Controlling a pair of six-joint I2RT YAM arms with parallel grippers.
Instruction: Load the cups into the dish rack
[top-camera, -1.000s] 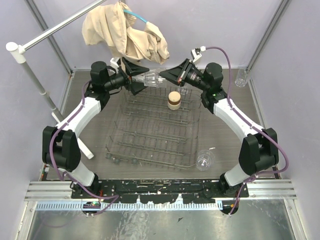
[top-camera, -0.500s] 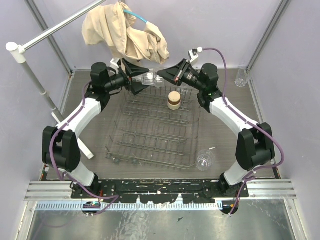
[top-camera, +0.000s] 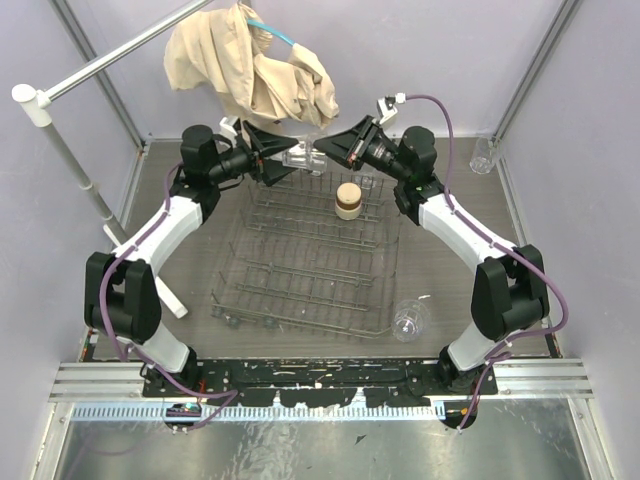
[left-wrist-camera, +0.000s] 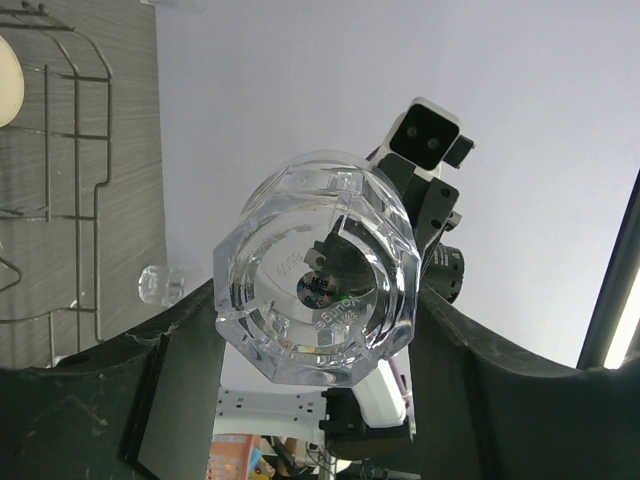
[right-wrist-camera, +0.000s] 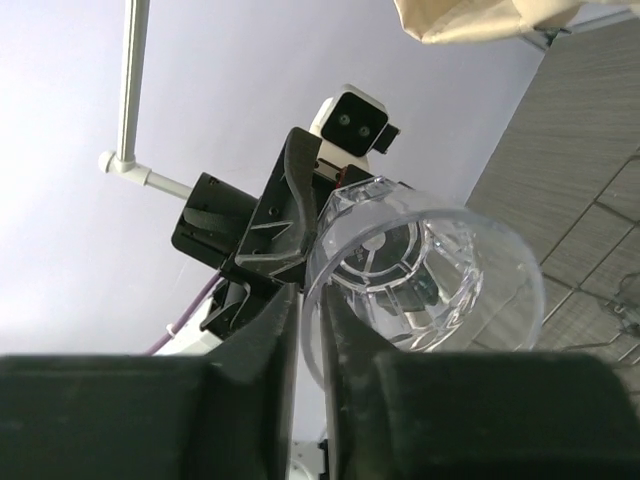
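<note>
A: Hanging over the far edge of the dish rack (top-camera: 300, 262), is that one of the cups?

B: Yes, a clear cup (top-camera: 303, 155), on its side in the air between the two claws.

A: Which one has it?

B: The left one. The left gripper (top-camera: 290, 156) is spread about the cup's body at the base end, with a finger against each side. The right gripper (right-wrist-camera: 312, 300) is nearly closed but opening around the cup's wall at the rim, one finger inside the mouth and one outside.

A: And the other cups?

B: A tan cup (top-camera: 348, 200) stands in the far part of the rack, just on the near side of the held one. A second clear cup (top-camera: 410, 320) lies on the table (top-camera: 420, 280) by the rack's near right corner; whether it touches the wire I cannot tell. A third clear cup (top-camera: 483, 155) stands at the far right, well apart from the rack.

A: Anything else?

B: A beige cloth (top-camera: 255, 65) hangs above, by the far wall.
</note>
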